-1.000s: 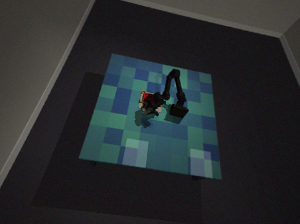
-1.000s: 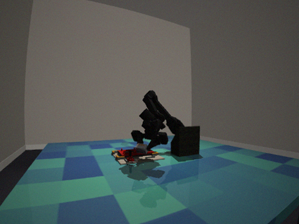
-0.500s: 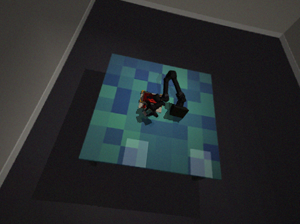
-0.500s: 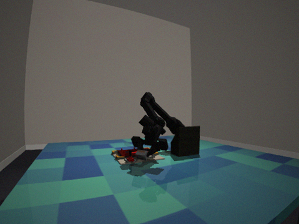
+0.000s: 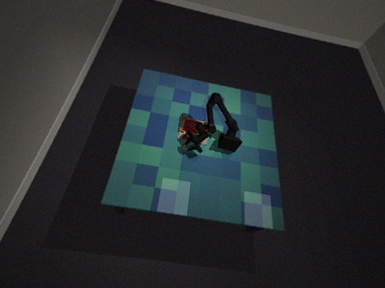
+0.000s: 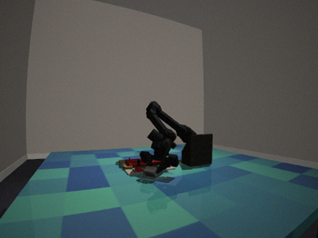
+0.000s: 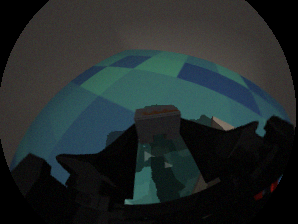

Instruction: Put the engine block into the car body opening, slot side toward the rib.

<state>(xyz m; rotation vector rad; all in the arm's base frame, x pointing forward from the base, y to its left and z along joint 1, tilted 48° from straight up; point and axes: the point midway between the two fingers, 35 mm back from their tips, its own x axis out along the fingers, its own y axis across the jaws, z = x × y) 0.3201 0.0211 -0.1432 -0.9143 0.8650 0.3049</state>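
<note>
My gripper is shut on the grey engine block, which has an orange-brown strip on one face. The fingers slant, and the block is tilted, low over the table just off the near side of the cream board. The red car body lies on the far part of the board, behind the gripper. The arm and fingers hide much of it, and its opening and rib cannot be made out. Whether the block touches the table is not clear.
The cream board carries a small red part near the block and yellow pieces at its left. The arm's dark base box stands to the right on the blue-green checkered table.
</note>
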